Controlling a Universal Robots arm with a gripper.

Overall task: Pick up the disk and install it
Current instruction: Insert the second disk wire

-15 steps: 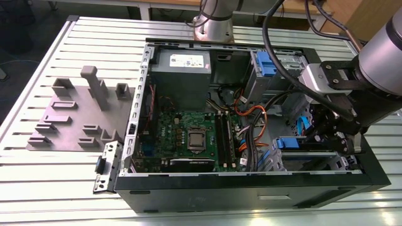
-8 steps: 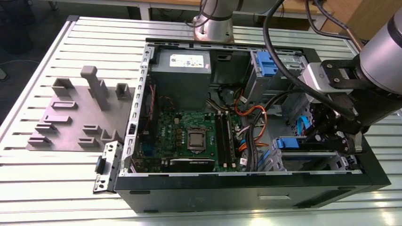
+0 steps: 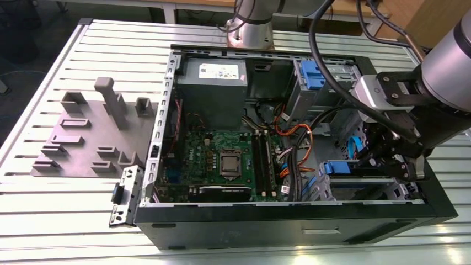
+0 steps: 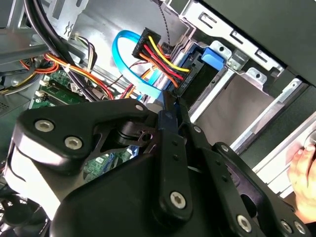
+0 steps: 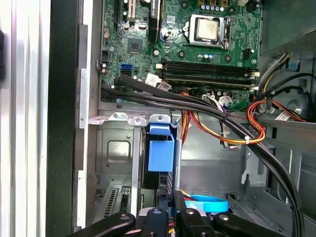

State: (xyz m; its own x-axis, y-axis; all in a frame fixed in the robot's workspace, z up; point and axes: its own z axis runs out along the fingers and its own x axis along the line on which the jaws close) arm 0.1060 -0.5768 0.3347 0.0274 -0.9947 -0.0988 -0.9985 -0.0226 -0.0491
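Hovering low inside the open computer case (image 3: 294, 210), the gripper (image 3: 389, 157) is being held over the drive bay (image 3: 360, 185) at the case's front corner, on the exterior view's right, beside the motherboard (image 3: 220, 157). The disk (image 5: 160, 153) is being seen edge-on in the first wrist view, standing in the bay's slot with its blue carrier frame (image 5: 161, 150) facing the camera, so it is judged to be seated in, or nearly in, its place rather than lying loose on the slatted table (image 3: 66, 83). In the second wrist view the blue carrier's handle (image 4: 213, 53) is showing at the bay's mouth, with the power connector and its red, yellow and black wires (image 4: 158, 54) and the blue data cable (image 4: 129, 59) running just beside it, probably so they can reach the drive's back edge. The jaws are being held close together with the fingertips (image 4: 170, 101) nearly meeting, and nothing is visibly being clamped between them; they are pointing at the carrier, seemingly for pushing or guiding rather than gripping. A person's hand (image 4: 302, 170) is resting on the slatted table beside the case.
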